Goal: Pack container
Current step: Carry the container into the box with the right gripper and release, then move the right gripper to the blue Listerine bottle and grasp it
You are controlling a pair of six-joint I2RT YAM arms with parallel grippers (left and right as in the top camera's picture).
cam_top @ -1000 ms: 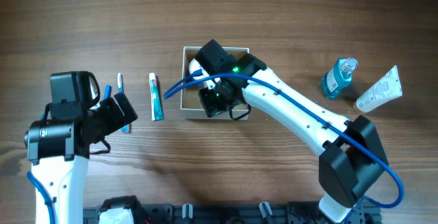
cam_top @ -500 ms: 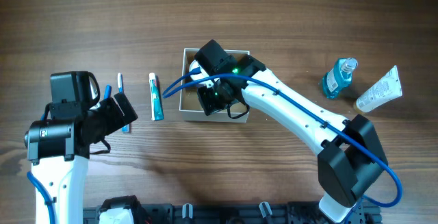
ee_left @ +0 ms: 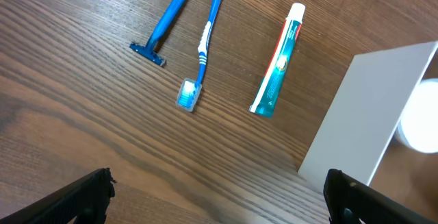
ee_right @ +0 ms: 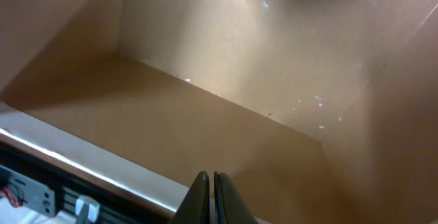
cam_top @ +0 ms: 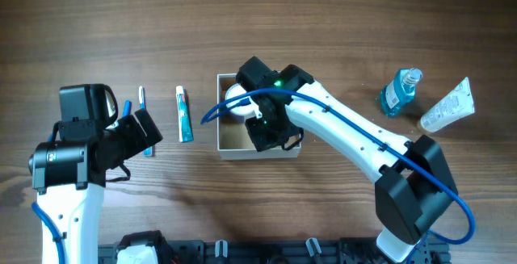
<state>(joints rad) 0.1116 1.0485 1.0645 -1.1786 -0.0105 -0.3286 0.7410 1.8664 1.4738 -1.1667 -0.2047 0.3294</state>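
The container (cam_top: pixel 229 148), a square shallow box with white walls and a tan inside, sits mid-table. A small round white jar (cam_top: pixel 236 98) lies in its far left corner. My right gripper (cam_top: pixel 269 135) reaches down into the box; in the right wrist view its fingers (ee_right: pixel 212 183) are pressed together, empty, against the inner side of the thin front wall, with the tan inside (ee_right: pixel 239 80) beyond. My left gripper (cam_top: pixel 147 132) is open and empty, hovering left of the box. In the left wrist view (ee_left: pixel 219 207) its fingers frame bare wood, with the box's white wall (ee_left: pixel 369 114) at right.
A teal toothpaste tube (cam_top: pixel 184 113), a blue toothbrush (cam_top: pixel 141 101) and a blue razor (cam_top: pixel 125 106) lie left of the box; all show in the left wrist view (ee_left: pixel 277 63) (ee_left: pixel 204 42) (ee_left: pixel 164 22). A blue bottle (cam_top: pixel 400 92) and a white tube (cam_top: pixel 447 106) lie far right.
The right gripper has moved toward the table's front and the container has slid with it, exposing the white jar in its far corner. The left arm has not moved.
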